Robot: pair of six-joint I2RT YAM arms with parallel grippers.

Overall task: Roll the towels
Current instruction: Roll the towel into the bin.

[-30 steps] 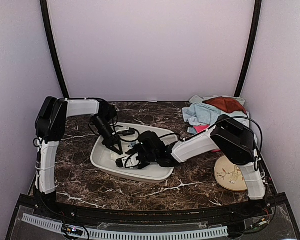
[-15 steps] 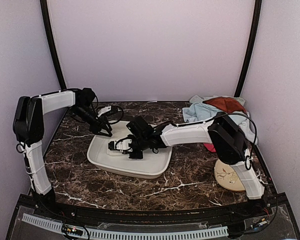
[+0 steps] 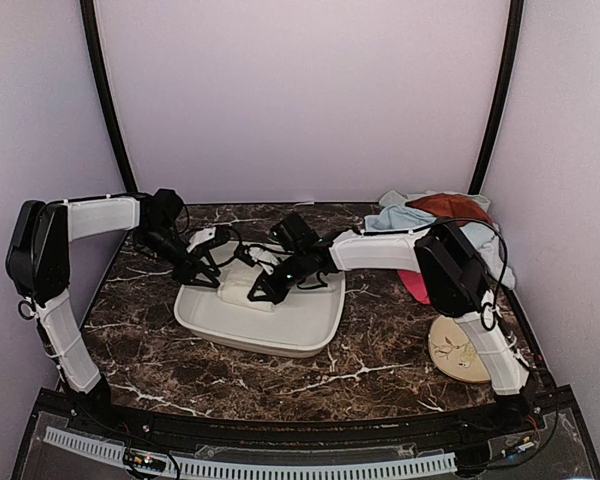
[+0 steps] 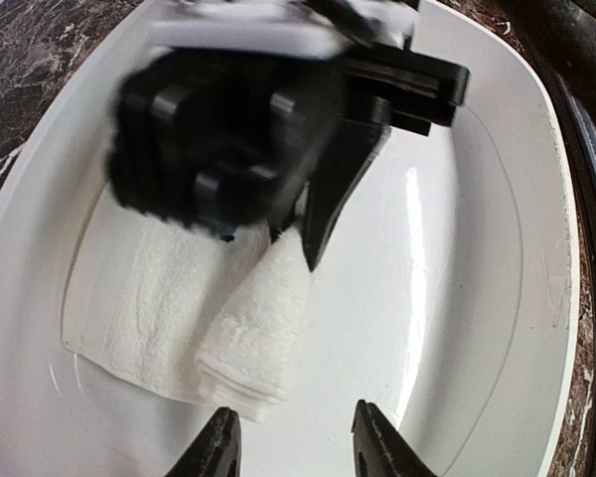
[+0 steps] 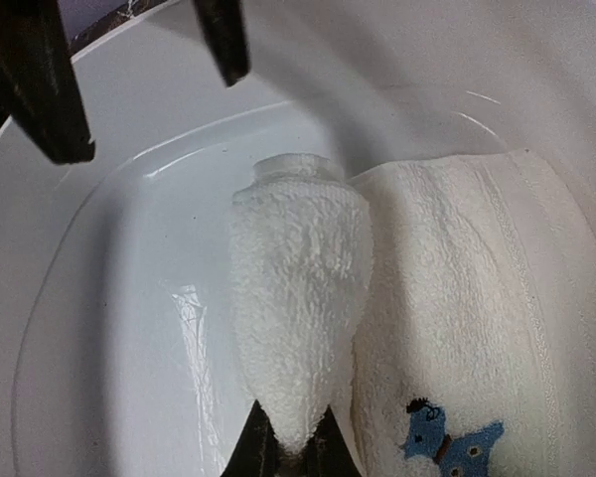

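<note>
The dark marbled table (image 3: 380, 372) carries a white basin (image 3: 280, 338) left of its middle. Well to the right of the basin and farther back lies a heap of towels (image 3: 420, 222): a rust-brown towel (image 3: 450, 207) on top, a light blue towel (image 3: 392, 228) under it, and a pink towel (image 3: 413, 284) poking out on the side nearest the basin. Right of the basin toward the near edge sits a round beige disc (image 3: 458, 350).

Inside the basin, on its floor, lies the cream-white towel (image 5: 457, 298), one long edge turned up into a loose roll and the rest flat. The right tool (image 5: 288, 449) reaches into the basin and pinches that roll partway along between its fingertips. The left tool (image 4: 293, 442) hangs over the basin's far-left part, its fingers spread and clear of the cloth. A small blue mark (image 5: 442, 442) shows on the flat part beside the roll.
</note>
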